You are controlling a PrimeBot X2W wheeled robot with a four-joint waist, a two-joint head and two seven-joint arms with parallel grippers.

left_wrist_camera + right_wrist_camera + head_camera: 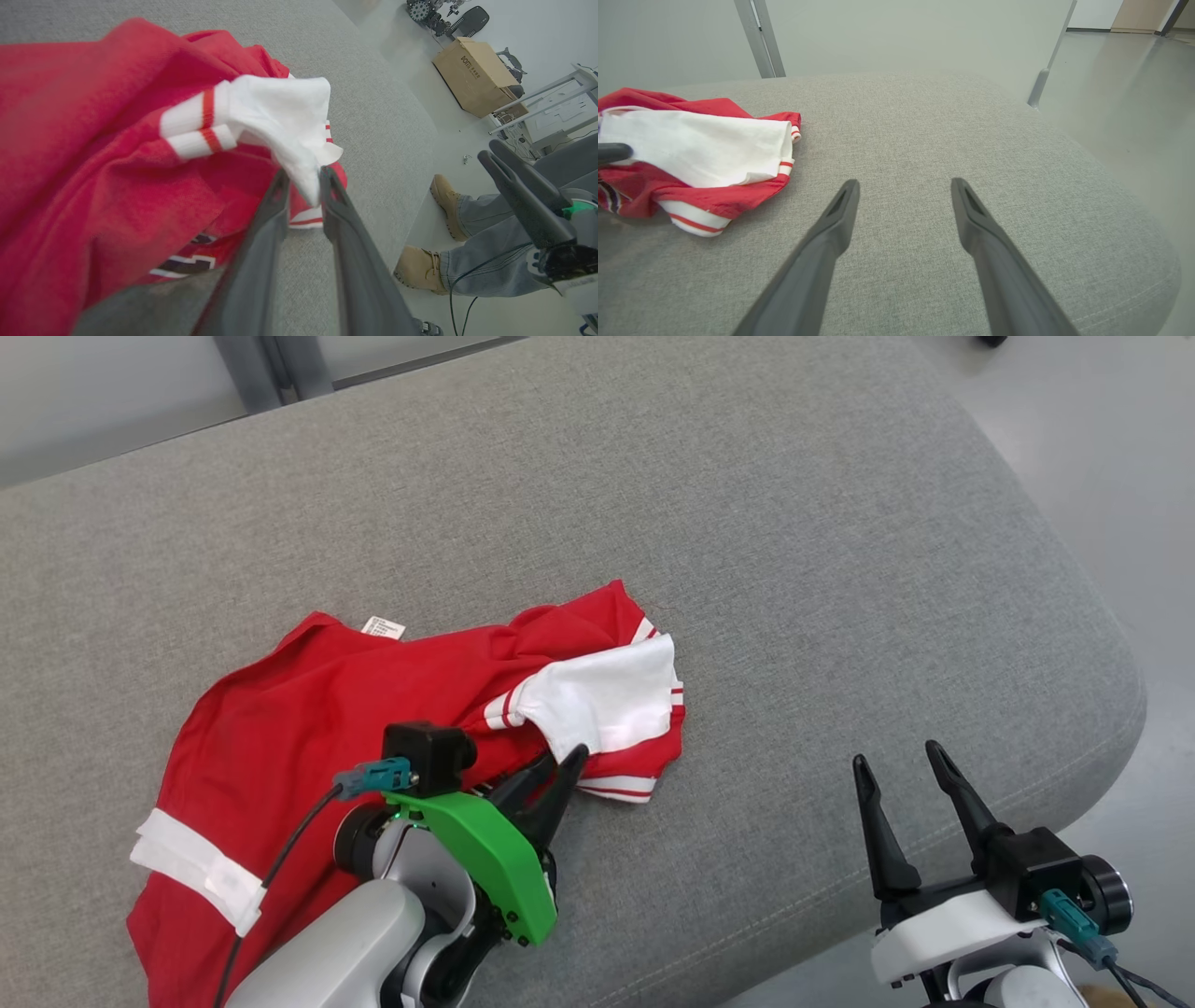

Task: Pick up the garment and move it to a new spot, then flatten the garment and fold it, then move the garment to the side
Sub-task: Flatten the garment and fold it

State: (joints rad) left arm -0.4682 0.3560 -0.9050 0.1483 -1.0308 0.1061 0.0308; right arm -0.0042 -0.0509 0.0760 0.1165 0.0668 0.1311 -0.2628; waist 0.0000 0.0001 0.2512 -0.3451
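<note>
A crumpled red garment (308, 709) with white striped cuffs and a white sleeve lies on the left half of the grey cushion (747, 523). My left gripper (565, 765) sits at the garment's right end. In the left wrist view its two fingers (303, 179) pinch the tip of the white sleeve (280, 112), which bunches up between them. My right gripper (901, 756) stands open near the cushion's front right edge, apart from the cloth. In the right wrist view its fingers (903, 184) spread over bare cushion, with the garment (691, 140) off to the left.
The cushion's rounded right edge (1120, 709) drops to a pale floor. In the left wrist view a person's legs in tan boots (448, 205) stand by that edge, beyond them a cardboard box (476, 74). A metal post (759, 37) rises behind the cushion.
</note>
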